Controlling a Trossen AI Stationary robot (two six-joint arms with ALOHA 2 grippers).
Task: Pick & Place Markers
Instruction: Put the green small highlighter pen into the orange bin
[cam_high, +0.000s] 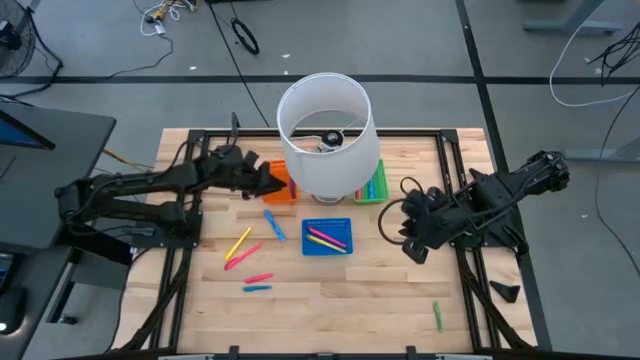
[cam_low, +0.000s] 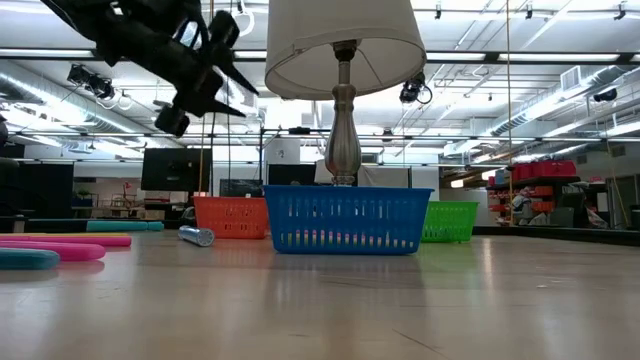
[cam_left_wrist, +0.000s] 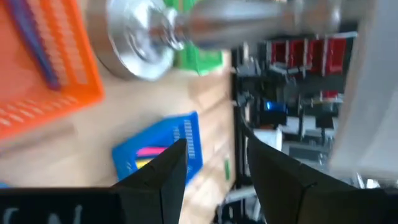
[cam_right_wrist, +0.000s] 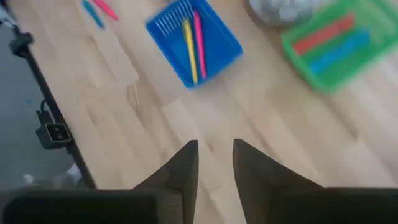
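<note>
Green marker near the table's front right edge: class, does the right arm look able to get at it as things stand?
Probably yes. The green marker lies alone on bare wood, nothing beside it, and the right tool hangs open and empty on that side of the table.

Open industrial lab: exposed ceiling ducts (cam_low: 60, 85), red storage bins (cam_low: 540, 170).

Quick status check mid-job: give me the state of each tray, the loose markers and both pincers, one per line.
Blue square plastic tray: holds a yellow and a pink marker.
Orange square plastic tray: holds a purple marker, left pincer above it.
Green square plastic tray: holds red and blue markers.
Loose markers on the wooden table: lying flat, not yet sorted.
Lone green marker: lying near the table's edge.
Left pincer: open, empty.
Right pincer: open, empty.
</note>
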